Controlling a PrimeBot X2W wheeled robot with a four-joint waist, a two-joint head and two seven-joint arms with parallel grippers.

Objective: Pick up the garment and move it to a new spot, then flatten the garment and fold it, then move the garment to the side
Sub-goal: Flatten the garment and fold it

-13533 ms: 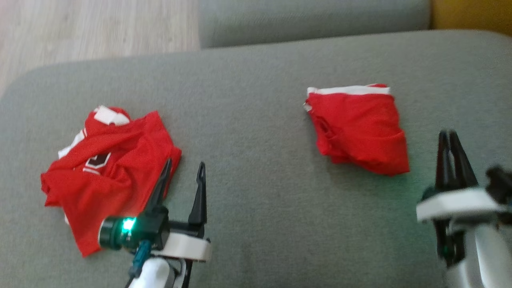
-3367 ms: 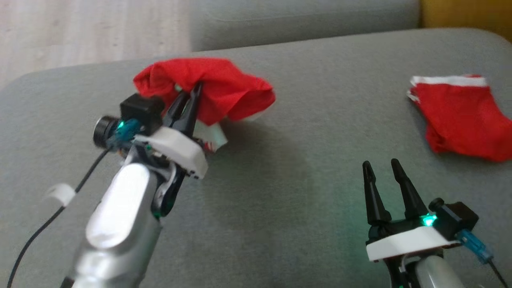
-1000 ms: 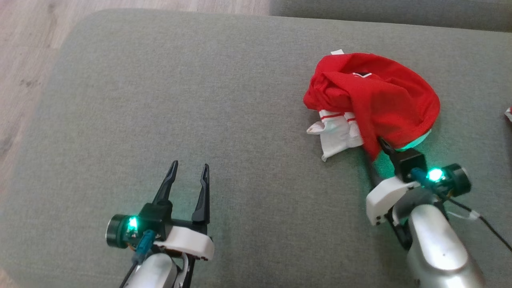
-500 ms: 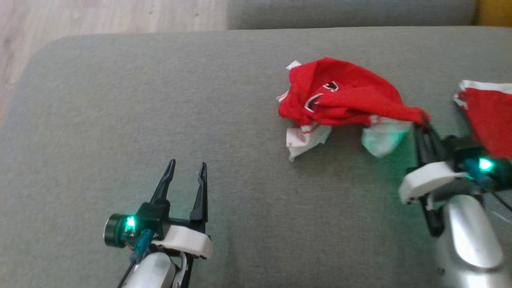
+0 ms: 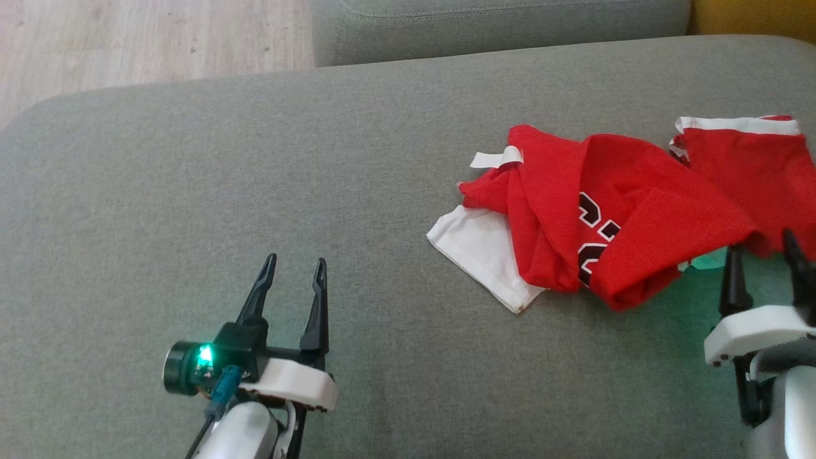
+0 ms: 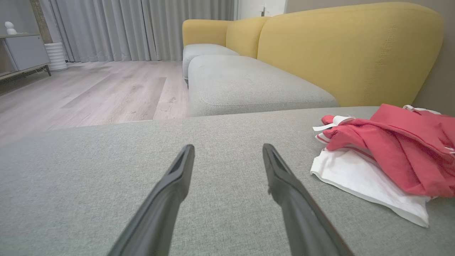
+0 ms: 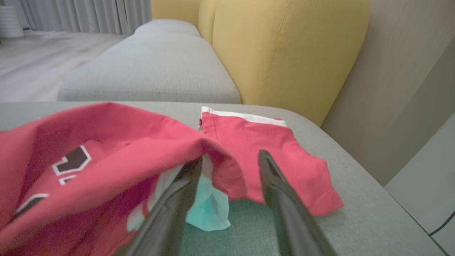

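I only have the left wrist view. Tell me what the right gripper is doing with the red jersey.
Observer: The right gripper sits at the near right corner of the red jersey, fingers apart, not clamped on it.
Operator: Say what is between its fingers.
Observer: In the right wrist view, a loose fold of the jersey's edge hangs between them.
Operator: Report what lies past the jersey on that side.
Observer: A second red garment lies there, folded, with a white band along its far edge. The jersey touches it.
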